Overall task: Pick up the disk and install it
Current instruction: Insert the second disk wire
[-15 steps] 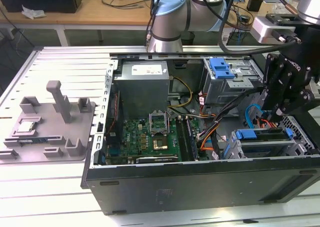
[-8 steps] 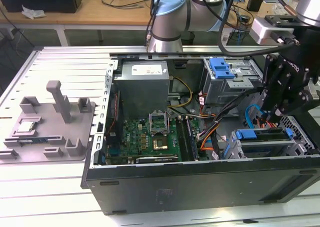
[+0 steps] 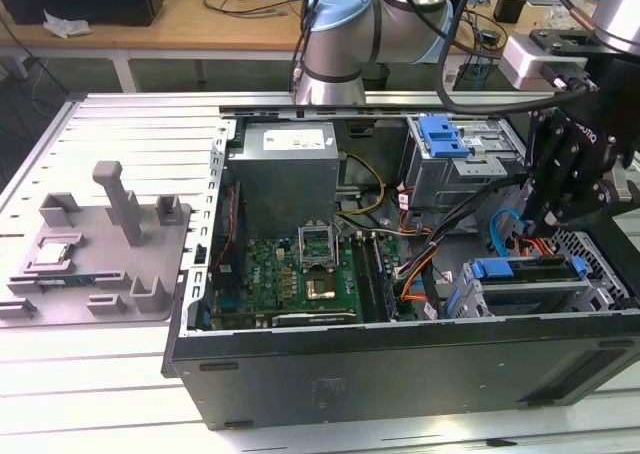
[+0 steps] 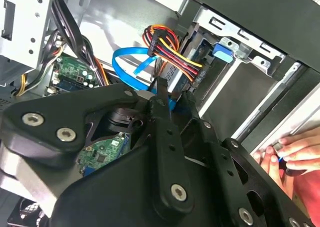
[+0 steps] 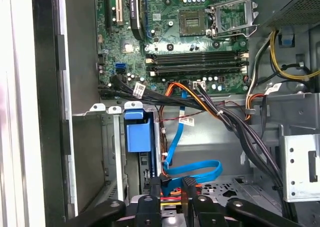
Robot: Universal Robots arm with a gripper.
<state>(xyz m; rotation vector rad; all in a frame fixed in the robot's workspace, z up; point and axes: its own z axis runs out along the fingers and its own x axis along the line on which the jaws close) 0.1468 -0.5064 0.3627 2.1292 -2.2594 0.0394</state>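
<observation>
Black end effector (image 5: 171,187) above blue-framed disk (image 5: 137,137)

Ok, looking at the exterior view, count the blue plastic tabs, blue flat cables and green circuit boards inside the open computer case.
Blue plastic tabs: 3
Blue flat cable: 1
Green circuit board: 1
Total: 5

matt black plastic gripper (image 3: 545,224), grey sheet-metal computer case (image 3: 400,354), glossy green motherboard (image 3: 300,274), blue plastic latch (image 3: 442,134).
</observation>
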